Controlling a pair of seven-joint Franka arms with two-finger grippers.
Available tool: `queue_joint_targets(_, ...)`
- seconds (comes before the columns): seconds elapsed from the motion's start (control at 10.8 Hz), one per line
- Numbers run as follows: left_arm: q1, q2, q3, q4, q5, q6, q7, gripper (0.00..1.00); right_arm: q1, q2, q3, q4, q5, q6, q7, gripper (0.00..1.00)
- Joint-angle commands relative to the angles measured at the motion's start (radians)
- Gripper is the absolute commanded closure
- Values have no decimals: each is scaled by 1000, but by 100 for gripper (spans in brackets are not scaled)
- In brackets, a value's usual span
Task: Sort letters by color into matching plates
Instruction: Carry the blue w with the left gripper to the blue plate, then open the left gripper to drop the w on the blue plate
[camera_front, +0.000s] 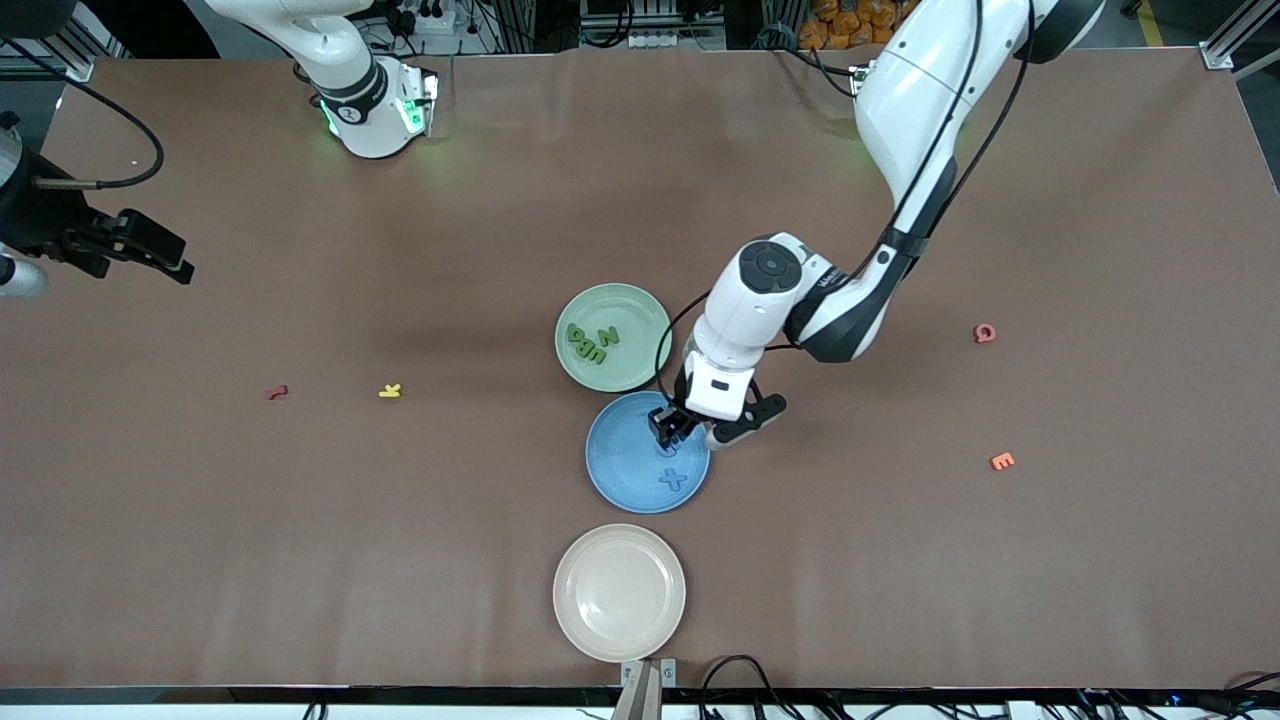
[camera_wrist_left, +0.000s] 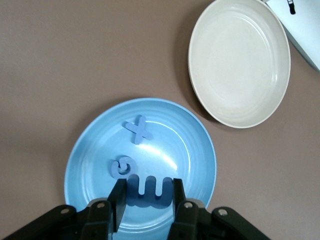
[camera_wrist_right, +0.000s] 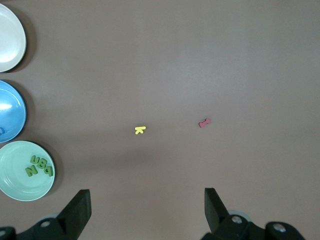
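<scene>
brown table (camera_front: 400, 560): left gripper (camera_wrist_left: 147, 200) clamps blue w (camera_wrist_left: 150, 187) over blue plate (camera_wrist_left: 95, 145); right gripper (camera_wrist_right: 145, 207) waits wide.

I'm working in a robotics lab: two white arms (camera_front: 900, 120) are bolted at the edge of a wide table (camera_front: 300, 560) under plain brown covering, aluminium framing (camera_front: 1225, 45) stands at its corners, and bundles of cables (camera_front: 740, 670) and power strips (camera_front: 430, 15) run along both edges.
</scene>
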Motion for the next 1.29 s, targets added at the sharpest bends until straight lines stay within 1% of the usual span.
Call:
queue_joint_targets(0.0, -40, 23, 42, 49, 17, 32, -66, 100, -11, -4, 5, -4, 14, 5, -13, 0)
queue_joint_targets(0.09, -53, 23, 44, 60, 21, 32, -87, 100, -11, -4, 5, -4, 14, 4, -13, 0)
queue_joint_targets(0.18, -56, 22, 53, 65, 21, 32, -102, 59, -11, -4, 5, -4, 14, 5, -13, 0)
queue_joint_targets(0.28, -66, 22, 65, 71, 22, 32, -103, 7, -11, -4, 5, -4, 14, 7, -13, 0)
queue_joint_targets(0.37, -74, 17, 80, 69, 22, 32, -103, 0, -11, -4, 5, -4, 14, 10, -13, 0)
queue_joint_targets(0.55, -57, 8, 94, 63, 27, 21, -98, 0, -11, -4, 5, -4, 14, 10, -13, 0)
queue_joint_targets(0.65, -59, -7, 126, 59, 33, 4, -92, 0, -11, -4, 5, -4, 14, 11, -13, 0)
queue_joint_targets(0.74, -57, -15, 143, 59, 45, -34, -84, 0, -12, -4, 5, -3, 15, 11, -13, 0)
queue_joint_targets(0.83, -45, -22, 145, 57, 56, -64, -68, 0, -13, -4, 5, -4, 15, 14, -13, 0)
queue_joint_targets(1.2, 44, -79, 139, 59, 59, -285, 168, 0, -13, -4, 5, -4, 15, 16, -13, 0)
